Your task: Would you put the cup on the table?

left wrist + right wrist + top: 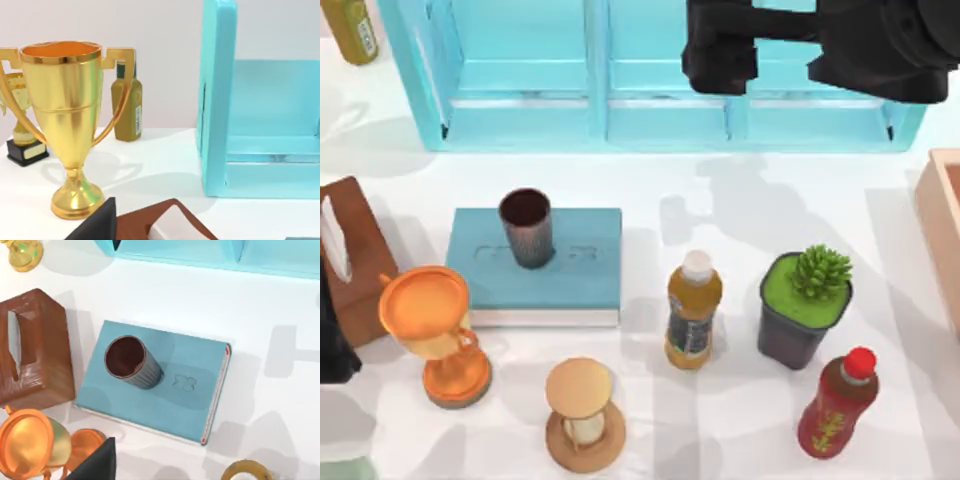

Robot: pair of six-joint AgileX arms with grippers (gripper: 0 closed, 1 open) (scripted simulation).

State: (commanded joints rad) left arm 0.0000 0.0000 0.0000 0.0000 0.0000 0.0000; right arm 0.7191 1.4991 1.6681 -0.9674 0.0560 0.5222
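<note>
Nearest the front edge of the table in the top view stand a tan wooden hourglass, an orange goblet to its left, and a red bottle far to the right. A step farther back are a yellow bottle with a white cap and a potted green plant in a dark pot.

Behind the goblet and hourglass lies a flat teal book, and the cup stands upright on its left part, open end up, touching nothing else. The right wrist view looks down on the same cup resting on the book, with a brown tissue box just beside the book's left edge.

Farther back runs a light blue shelf unit, with an olive bottle at the far left corner of the table. The right arm hangs dark above the shelf's right half, well apart from the cup and up and to its right; whether its pincer is spread or pressed together cannot be told.

The left arm sits at the left edge by the tissue box. Its wrist view shows a gold trophy, and its pincer's state cannot be told either.
</note>
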